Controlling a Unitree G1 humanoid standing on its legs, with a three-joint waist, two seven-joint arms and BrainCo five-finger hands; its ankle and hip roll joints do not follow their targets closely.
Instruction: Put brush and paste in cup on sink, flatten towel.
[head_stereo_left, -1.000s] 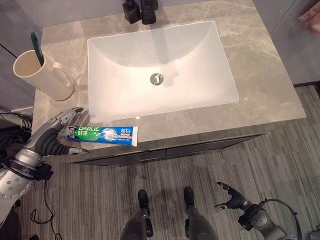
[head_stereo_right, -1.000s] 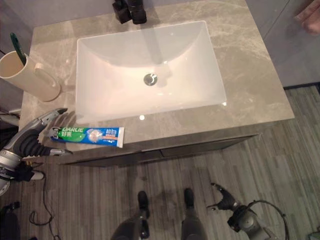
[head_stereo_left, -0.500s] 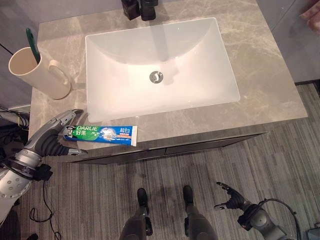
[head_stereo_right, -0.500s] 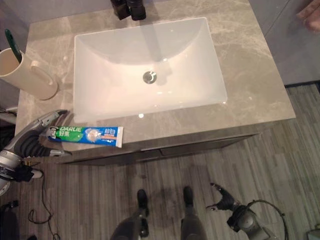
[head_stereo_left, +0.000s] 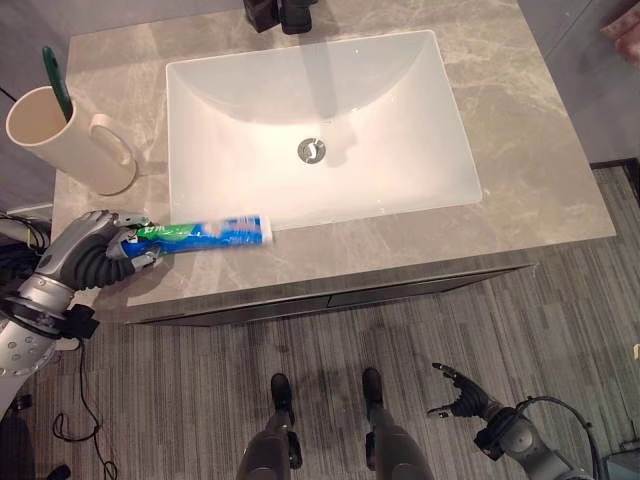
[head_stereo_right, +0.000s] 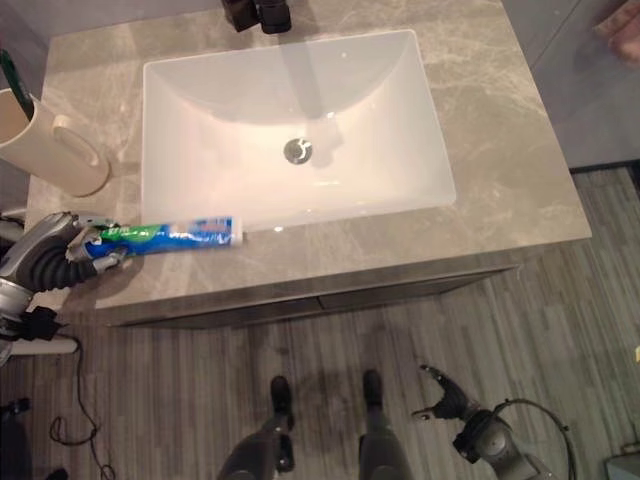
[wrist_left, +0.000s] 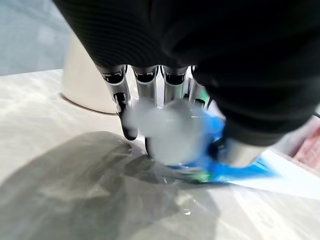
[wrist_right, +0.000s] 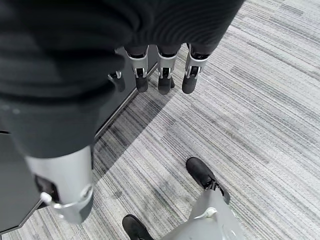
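Observation:
My left hand (head_stereo_left: 88, 252) is shut on the cap end of the blue and green toothpaste tube (head_stereo_left: 210, 231), which sticks out to the right over the counter's front strip, just below the basin. In the left wrist view my fingers (wrist_left: 145, 80) curl round the tube (wrist_left: 220, 165). A cream cup (head_stereo_left: 60, 140) with a handle stands at the counter's left, a green toothbrush (head_stereo_left: 55, 82) upright inside it. My right hand (head_stereo_left: 458, 398) hangs low over the floor with fingers relaxed.
A white rectangular basin (head_stereo_left: 315, 125) with a drain fills the middle of the grey marble counter (head_stereo_left: 520, 150). A black tap (head_stereo_left: 285, 12) stands at the back edge. Striped grey floor lies in front of the cabinet.
My left hand has closed round the tube's cap end; the tube now points right, nearer the basin. The camera has shifted slightly.

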